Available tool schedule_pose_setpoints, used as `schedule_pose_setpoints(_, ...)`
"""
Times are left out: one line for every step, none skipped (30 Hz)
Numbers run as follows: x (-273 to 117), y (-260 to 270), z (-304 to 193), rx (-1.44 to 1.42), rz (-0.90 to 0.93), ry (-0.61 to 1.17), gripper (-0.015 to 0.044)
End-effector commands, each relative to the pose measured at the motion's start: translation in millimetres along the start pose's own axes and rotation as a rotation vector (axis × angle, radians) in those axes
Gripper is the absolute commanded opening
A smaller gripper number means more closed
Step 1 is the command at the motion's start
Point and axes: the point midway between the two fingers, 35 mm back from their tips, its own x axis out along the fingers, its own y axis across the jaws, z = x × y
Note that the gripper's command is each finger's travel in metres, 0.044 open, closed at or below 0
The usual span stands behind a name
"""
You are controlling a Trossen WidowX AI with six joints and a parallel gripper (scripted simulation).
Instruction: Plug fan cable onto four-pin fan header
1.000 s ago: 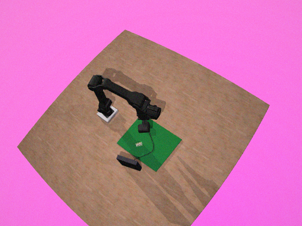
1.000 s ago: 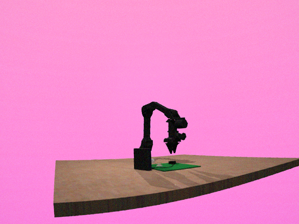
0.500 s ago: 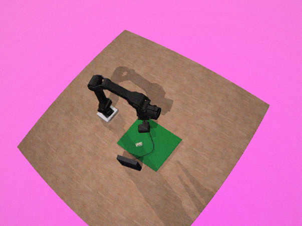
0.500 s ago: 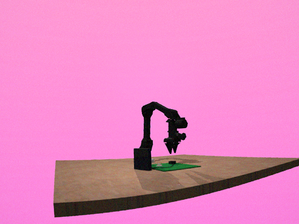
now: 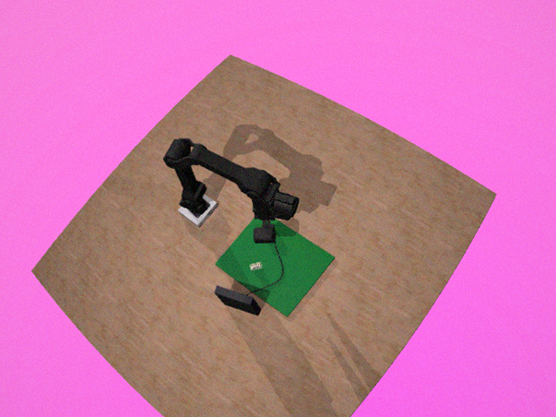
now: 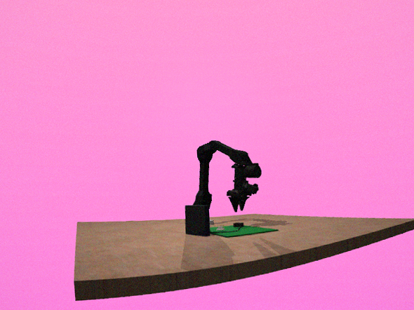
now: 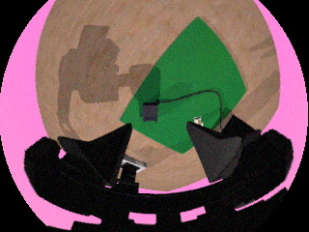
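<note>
Picking up the plug (image 6: pixel 238 225) (image 7: pixel 150 112) was the step in hand: it lay on the green board (image 5: pixel 304 262) (image 6: pixel 255 231) (image 7: pixel 193 63), the header (image 5: pixel 256 266) (image 6: pixel 220 228) (image 7: pixel 198 121) near seven o'clock from it in the top view. The gripper (image 5: pixel 267 223) (image 6: pixel 238 211) (image 7: pixel 158 126) hung above, open and empty; it needed centring, then lowering.

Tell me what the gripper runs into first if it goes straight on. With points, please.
Most likely the black plug (image 6: pixel 238 225) (image 7: pixel 150 112), just below the open gripper (image 5: pixel 267 222) (image 6: pixel 239 210) (image 7: pixel 158 126); depth is unclear, so the fingers might straddle it and meet the green board (image 5: pixel 305 266) (image 6: pixel 252 231) (image 7: pixel 193 63).
</note>
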Motion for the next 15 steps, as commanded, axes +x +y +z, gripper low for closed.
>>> schedule_pose_setpoints(-1,13,3,0.040,0.006,0.120,0.0309)
schedule_pose_setpoints(-2,15,3,0.049,0.005,0.147,0.0282)
schedule_pose_setpoints(-3,16,3,0.053,0.005,0.156,0.0256)
schedule_pose_setpoints(-3,16,3,0.053,0.005,0.156,0.0230)
schedule_pose_setpoints(-3,16,3,0.053,0.005,0.156,0.0210)
schedule_pose_setpoints(-3,16,3,0.053,0.005,0.156,0.0210)
schedule_pose_setpoints(-3,16,3,0.053,0.005,0.156,0.0210)
schedule_pose_setpoints(-3,16,3,0.053,0.005,0.156,0.0210)
schedule_pose_setpoints(-3,16,3,0.053,0.005,0.156,0.0210)
schedule_pose_setpoints(-3,16,3,0.053,0.005,0.156,0.0210)
schedule_pose_setpoints(-3,16,3,0.053,0.005,0.156,0.0210)
schedule_pose_setpoints(0,16,4,0.053,0.005,0.156,0.0210)
schedule_pose_setpoints(4,16,4,0.052,0.005,0.156,0.0210)
schedule_pose_setpoints(10,16,5,0.052,0.005,0.156,0.0210)
schedule_pose_setpoints(18,16,5,0.052,0.005,0.156,0.0210)
